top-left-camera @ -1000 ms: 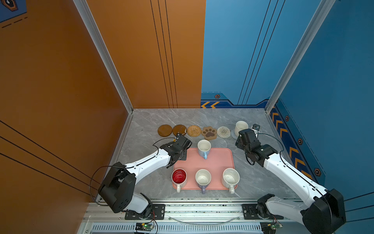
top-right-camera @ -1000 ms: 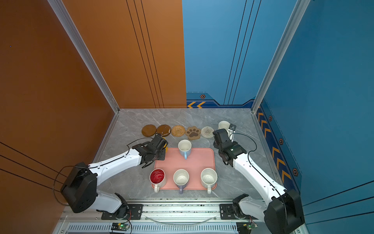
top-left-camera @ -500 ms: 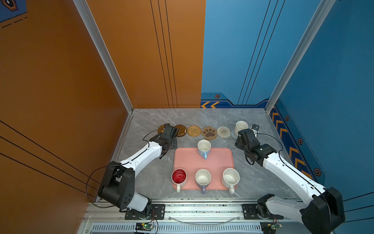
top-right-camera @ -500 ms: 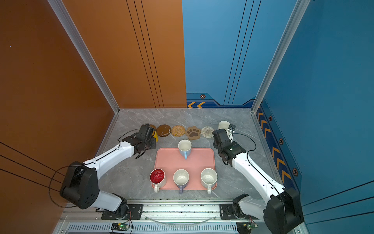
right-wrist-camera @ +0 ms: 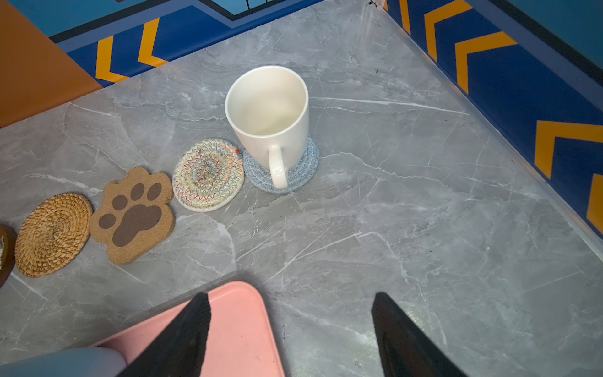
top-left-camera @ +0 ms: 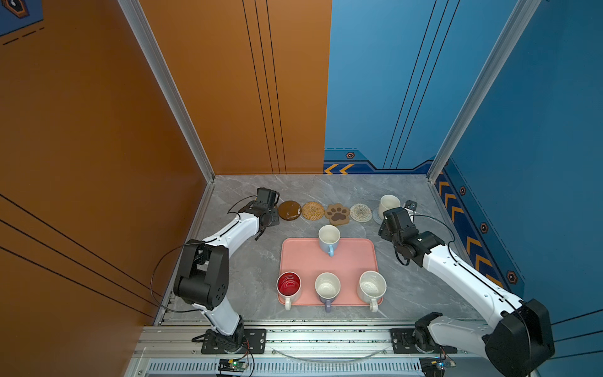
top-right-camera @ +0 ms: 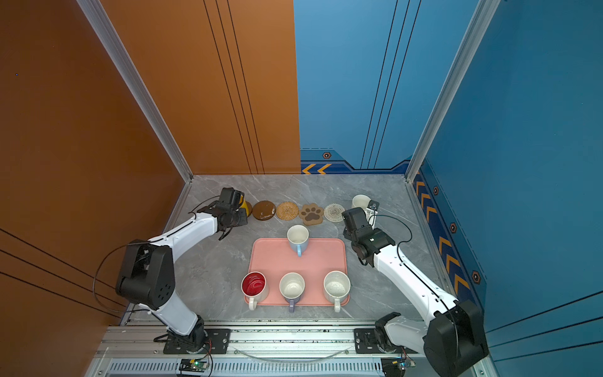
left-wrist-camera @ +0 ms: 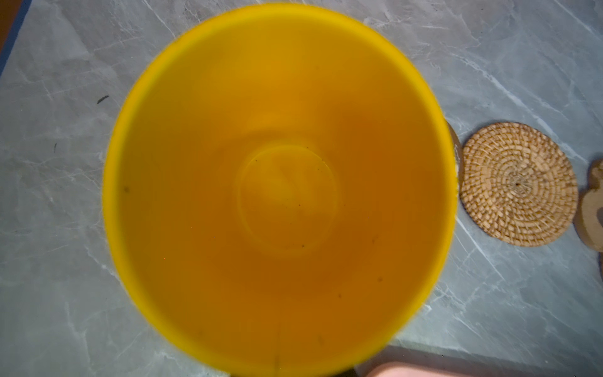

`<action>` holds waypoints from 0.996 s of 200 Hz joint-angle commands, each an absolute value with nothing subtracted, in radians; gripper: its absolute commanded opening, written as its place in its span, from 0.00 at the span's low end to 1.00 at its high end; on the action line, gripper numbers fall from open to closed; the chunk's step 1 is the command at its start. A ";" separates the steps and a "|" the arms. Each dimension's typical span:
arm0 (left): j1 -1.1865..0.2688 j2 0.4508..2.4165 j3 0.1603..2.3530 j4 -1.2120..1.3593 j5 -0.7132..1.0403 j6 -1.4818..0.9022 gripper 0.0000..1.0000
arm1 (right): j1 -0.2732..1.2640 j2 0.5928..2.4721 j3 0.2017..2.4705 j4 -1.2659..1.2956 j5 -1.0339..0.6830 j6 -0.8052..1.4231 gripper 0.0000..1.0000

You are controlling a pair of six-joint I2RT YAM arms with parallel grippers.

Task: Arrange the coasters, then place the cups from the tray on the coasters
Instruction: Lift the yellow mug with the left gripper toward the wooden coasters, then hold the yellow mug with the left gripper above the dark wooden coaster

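- Your left hand point(top-right-camera: 236, 215) was clenched narrow on the yellow ceramic mug point(left-wrist-camera: 280, 196). Its fingers were hidden, but the mug's open mouth filled the left wrist view, upright and facing the camera.
- That mug sat at the left end of the coaster row, directly under your hand, so its way to a spot ran straight down. I could not tell whether its base already touched anything.
- Only five coasters showed. I judged that the sixth lay hidden beneath hand and mug, just beside the glossy dark brown disc coaster point(top-left-camera: 289, 210).
- Outward along the row came the tan woven round coaster point(left-wrist-camera: 518, 184), the brown paw-shaped coaster point(right-wrist-camera: 133, 213), the cream woven coaster point(right-wrist-camera: 208, 174) and the light blue woven coaster point(right-wrist-camera: 303, 176), each just beside the next.
- The plain white mug point(right-wrist-camera: 267, 107) stood on the light blue woven coaster, its handle turned toward your right hand.
- Your right hand point(right-wrist-camera: 290, 297) was released and empty, jaws wide, over the grey marble counter point(top-left-camera: 248, 271) by a far corner of the salmon-pink rectangular tray point(top-left-camera: 303, 261).
- On the tray the light blue mug point(top-left-camera: 329, 238) waited at the far edge, between your two hands.
- The white mug with red inside point(top-left-camera: 288, 284), the lavender mug point(top-left-camera: 327, 289) and the speckled white mug point(top-left-camera: 372, 285) lined the near edge.
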State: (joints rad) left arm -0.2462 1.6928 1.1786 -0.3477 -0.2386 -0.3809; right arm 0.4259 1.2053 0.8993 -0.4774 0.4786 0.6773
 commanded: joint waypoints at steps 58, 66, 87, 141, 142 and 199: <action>-0.197 1.782 1.308 -0.283 -0.196 -0.362 0.00 | 0.425 1.247 0.931 -0.460 0.469 0.658 0.77; -0.194 1.792 1.314 -0.283 -0.195 -0.360 0.00 | 0.424 1.254 0.934 -0.460 0.468 0.657 0.76; -0.189 1.815 1.331 -0.287 -0.193 -0.359 0.00 | 0.424 1.271 0.943 -0.460 0.464 0.655 0.77; -0.178 1.850 1.365 -0.293 -0.188 -0.348 0.00 | 0.430 1.331 0.969 -0.460 0.450 0.654 0.76; -0.178 1.851 1.365 -0.293 -0.188 -0.348 0.00 | 0.430 1.331 0.970 -0.460 0.450 0.654 0.76; -0.173 1.877 1.386 -0.302 -0.189 -0.344 0.00 | 0.439 1.373 0.994 -0.460 0.446 0.650 0.76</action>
State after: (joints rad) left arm -0.1825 1.8652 1.3354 -0.3401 -0.1898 -0.3614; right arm 0.4320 1.3582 0.9623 -0.4671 0.4484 0.6693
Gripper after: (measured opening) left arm 0.175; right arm 0.764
